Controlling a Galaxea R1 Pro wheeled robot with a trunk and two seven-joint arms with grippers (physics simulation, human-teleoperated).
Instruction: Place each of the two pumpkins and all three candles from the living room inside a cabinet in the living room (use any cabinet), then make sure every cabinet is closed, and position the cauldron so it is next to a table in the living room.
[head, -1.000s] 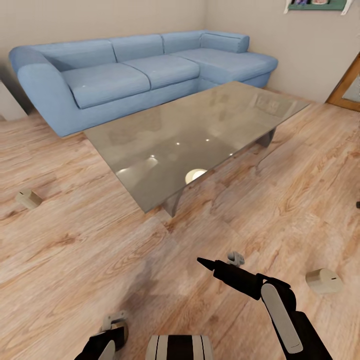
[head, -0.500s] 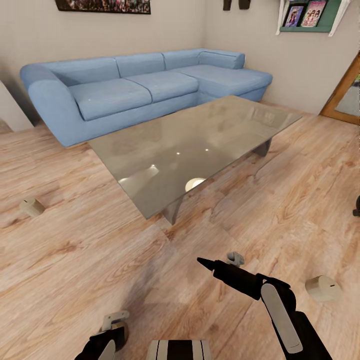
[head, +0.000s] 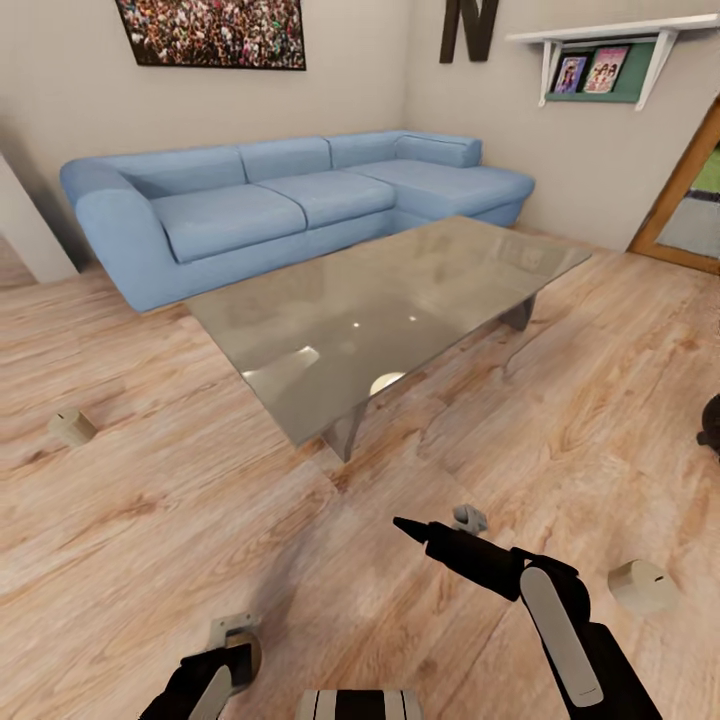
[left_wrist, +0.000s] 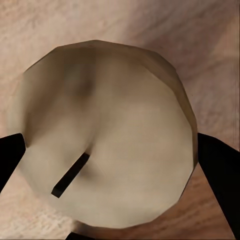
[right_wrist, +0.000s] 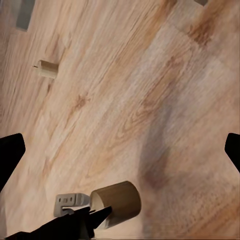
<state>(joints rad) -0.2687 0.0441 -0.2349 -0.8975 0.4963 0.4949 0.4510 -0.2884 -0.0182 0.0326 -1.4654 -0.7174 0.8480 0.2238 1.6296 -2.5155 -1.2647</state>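
Looking down over both arms, you face a glass tabletop (head: 400, 300) with a blue sofa (head: 290, 200) behind it and wood floor (head: 150, 500) all around. Your left end effector (head: 232, 650) sits low near the bottom edge of the head view, and its wrist camera shows a candle (left_wrist: 105, 140), top and dark wick toward the lens, lodged between the two black fingers (left_wrist: 220, 170), which press in on either side. From the right wrist camera that same candle (right_wrist: 116, 202) shows as a beige cylinder pinched at the tip of the left arm, just above the floor.

Your right end effector (head: 440, 528) reaches forward over the floor, short of the near corner of the tabletop; its fingers (right_wrist: 10, 155) show far apart at the edges of its own camera, with nothing between them.

A second candle (head: 642, 586) stands upright on the floor just right of your right arm. A third candle (head: 72, 427) stands on the floor well off to the left, also seen small from the right wrist camera (right_wrist: 47, 69). At the right edge of the head view, a sliver of the black cauldron (head: 711, 425) stands on the floor.
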